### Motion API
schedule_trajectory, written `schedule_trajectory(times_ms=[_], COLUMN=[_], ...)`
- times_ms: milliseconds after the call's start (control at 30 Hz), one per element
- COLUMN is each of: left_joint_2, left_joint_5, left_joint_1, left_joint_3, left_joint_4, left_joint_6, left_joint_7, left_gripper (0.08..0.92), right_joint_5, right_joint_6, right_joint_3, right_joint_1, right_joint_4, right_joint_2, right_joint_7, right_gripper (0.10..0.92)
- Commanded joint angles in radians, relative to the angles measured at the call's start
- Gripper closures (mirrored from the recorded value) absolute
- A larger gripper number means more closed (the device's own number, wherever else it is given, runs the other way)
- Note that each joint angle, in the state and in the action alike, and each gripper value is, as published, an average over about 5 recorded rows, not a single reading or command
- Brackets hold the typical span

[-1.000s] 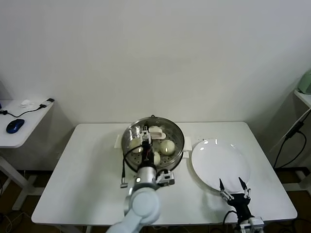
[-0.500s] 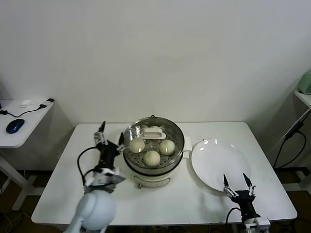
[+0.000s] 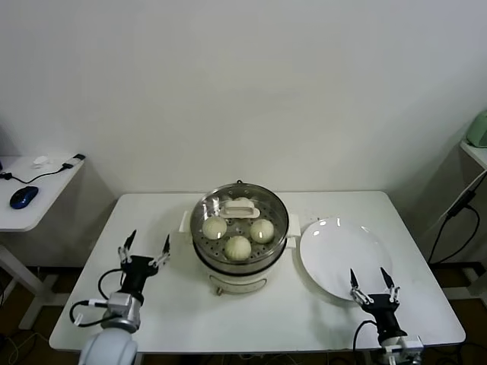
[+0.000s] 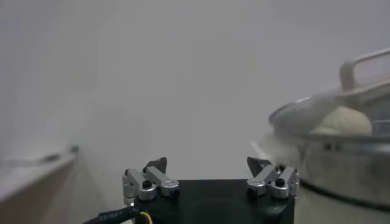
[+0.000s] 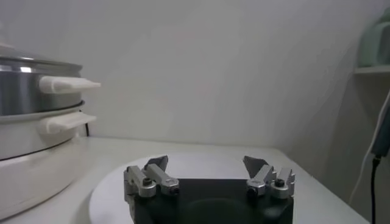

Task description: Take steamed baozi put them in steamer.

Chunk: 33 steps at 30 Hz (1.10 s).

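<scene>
Left of the steamer (image 3: 240,232), my left pincer (image 3: 144,250) hovered released above the worktop (image 3: 152,312), grasping nothing. Three steamed baozi (image 3: 237,246) sat inside the steamer under its glass lid (image 3: 240,207). Right of the steamer, my right pincer (image 3: 373,280) hung released beside the empty white plate (image 3: 342,255).

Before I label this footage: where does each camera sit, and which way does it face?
Head view: high on the robot, looking down at the table, steamer, baozi and plate; shows the open left gripper and right gripper.
Left wrist view: behind the left gripper, facing the wall, steamer beside it.
Right wrist view: behind the open right gripper, low over the plate.
Shared: both wrist views show the steamer.
</scene>
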<state>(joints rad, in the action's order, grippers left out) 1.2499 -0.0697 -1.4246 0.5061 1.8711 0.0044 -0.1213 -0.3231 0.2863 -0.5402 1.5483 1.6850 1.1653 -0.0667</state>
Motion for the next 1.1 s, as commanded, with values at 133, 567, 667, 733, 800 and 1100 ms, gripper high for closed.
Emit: schedule_trajectory(times_ms=[133,567,667,733,800,1100], left_joint_2=[0.022,0.033,0.034,0.035,0.037,0.042], left_joint_5=[-0.242,-0.216,-0.216,-0.216,-0.214,-0.198], left_joint_1=[-0.062,-0.071,-0.071,-0.07,-0.07,-0.07], left_joint_3=[0.056,0.05,0.049,0.049,0.048,0.043], left_joint_4=[-0.176,-0.165,-0.164,-0.163,-0.164,-0.17], left_joint_6=[-0.213,-0.223,-0.223,-0.222,-0.222,-0.229], left_joint_7=[0.007,0.019,0.019,0.019,0.019,0.019], left_gripper=[0.177,0.177,0.177,0.177,0.177,0.177], right_joint_5=[-0.008,-0.008,-0.013,-0.013,-0.013,-0.012], right_joint_6=[0.003,0.007,0.008,0.009,0.01,0.012], right_joint_3=[0.019,0.018,0.018,0.019,0.02,0.026], right_joint_1=[-0.019,-0.019,-0.018,-0.019,-0.019,-0.02], right_joint_4=[-0.02,-0.025,-0.025,-0.027,-0.028,-0.027], right_joint_2=[0.0,0.001,0.003,0.006,0.008,0.009], right_joint_7=[0.002,0.001,0.003,0.003,0.003,0.003], right_gripper=[0.203,0.203,0.203,0.203,0.203,0.203])
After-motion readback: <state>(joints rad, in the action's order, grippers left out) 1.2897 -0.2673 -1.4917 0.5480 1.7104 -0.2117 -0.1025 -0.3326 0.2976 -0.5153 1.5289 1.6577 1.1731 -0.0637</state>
